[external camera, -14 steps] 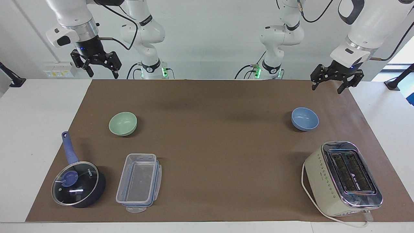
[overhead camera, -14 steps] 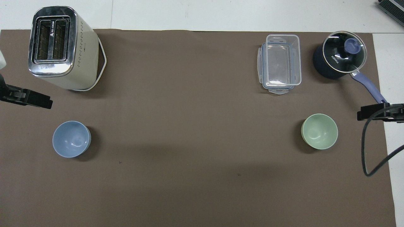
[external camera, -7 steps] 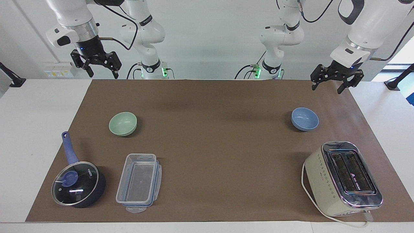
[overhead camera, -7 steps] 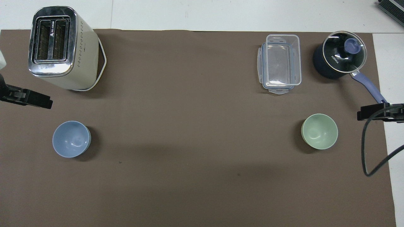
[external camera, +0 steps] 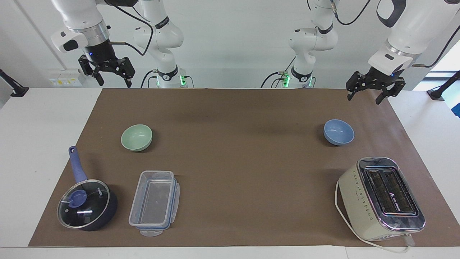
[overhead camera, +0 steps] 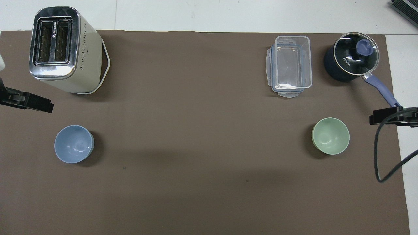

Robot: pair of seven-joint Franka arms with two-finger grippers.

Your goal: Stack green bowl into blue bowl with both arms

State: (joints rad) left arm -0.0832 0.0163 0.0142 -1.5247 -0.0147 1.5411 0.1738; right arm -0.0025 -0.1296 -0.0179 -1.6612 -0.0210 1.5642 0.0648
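The green bowl (external camera: 136,137) (overhead camera: 330,136) stands upright and empty on the brown mat, toward the right arm's end of the table. The blue bowl (external camera: 339,132) (overhead camera: 74,144) stands upright and empty toward the left arm's end. The two bowls are far apart. My right gripper (external camera: 114,83) hangs open and empty in the air over the mat's edge at its own end, well clear of the green bowl. My left gripper (external camera: 363,99) hangs open and empty over the mat's edge at its end, clear of the blue bowl.
A cream toaster (external camera: 381,198) stands farther from the robots than the blue bowl. A clear plastic container (external camera: 155,202) and a dark blue lidded saucepan (external camera: 86,205) lie farther out than the green bowl. A black cable (overhead camera: 383,153) loops down from the right arm.
Both grippers have stayed still. The bowls and everything else on the mat have stayed where they were.
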